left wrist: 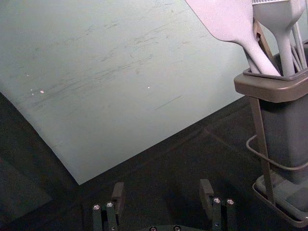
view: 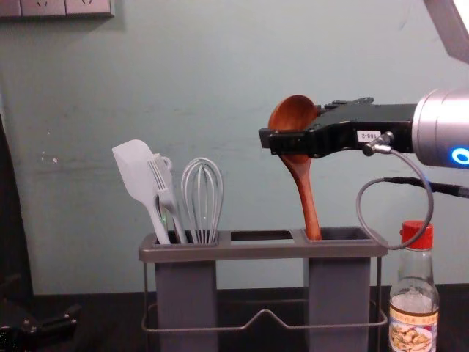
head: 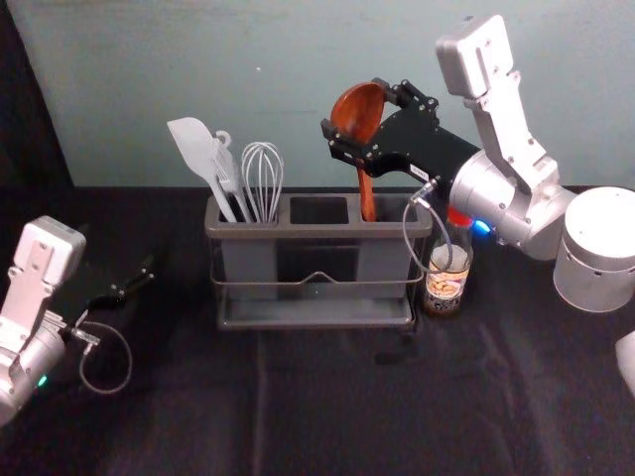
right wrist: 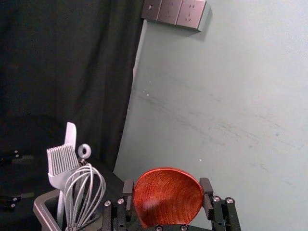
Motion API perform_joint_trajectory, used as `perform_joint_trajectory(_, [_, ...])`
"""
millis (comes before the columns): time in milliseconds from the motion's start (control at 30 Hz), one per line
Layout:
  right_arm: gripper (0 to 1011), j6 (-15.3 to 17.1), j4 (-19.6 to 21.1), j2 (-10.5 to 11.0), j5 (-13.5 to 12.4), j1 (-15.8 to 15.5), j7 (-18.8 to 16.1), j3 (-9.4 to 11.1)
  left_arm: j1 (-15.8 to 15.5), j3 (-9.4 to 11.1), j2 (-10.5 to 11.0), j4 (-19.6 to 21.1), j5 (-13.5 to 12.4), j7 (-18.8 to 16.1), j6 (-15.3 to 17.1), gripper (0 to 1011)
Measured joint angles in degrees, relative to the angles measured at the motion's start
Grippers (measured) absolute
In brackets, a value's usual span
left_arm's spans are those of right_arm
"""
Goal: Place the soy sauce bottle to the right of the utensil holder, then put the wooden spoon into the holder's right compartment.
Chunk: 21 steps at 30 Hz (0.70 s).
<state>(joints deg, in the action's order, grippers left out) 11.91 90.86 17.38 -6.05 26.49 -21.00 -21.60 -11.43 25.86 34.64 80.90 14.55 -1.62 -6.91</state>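
The right gripper (head: pixel 357 110) is above the holder's right side, its fingers closed against both sides of the wooden spoon's bowl (head: pixel 358 112). In the right wrist view the gripper (right wrist: pixel 167 188) has the bowl (right wrist: pixel 168 196) between its fingers. The spoon leans slightly, bowl up, and its handle (view: pixel 306 202) reaches down into the right compartment, lower end hidden. The utensil holder (head: pixel 316 232) stands upright. Just right of it stands the soy sauce bottle (view: pixel 414 308), upright with a red cap. The left gripper (head: pixel 135 284) is parked at the left, open and empty (left wrist: pixel 162 193).
A white spatula (view: pixel 137 176), a brush (right wrist: pixel 62 163) and a whisk (view: pixel 202 198) stand in the holder's left compartment. The middle compartment (head: pixel 318 209) lies between the outer two. A pale wall (view: pixel 242 59) rises behind the black-covered table (head: pixel 317 397).
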Motion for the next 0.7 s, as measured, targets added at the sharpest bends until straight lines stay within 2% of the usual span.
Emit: perform_joint_trajectory(700, [840,-0.6,-0.5,0.2,-0.4,-0.4,0.0,-0.8,0.0,0.0,0.0,0.0,0.0,0.0,0.0,1011])
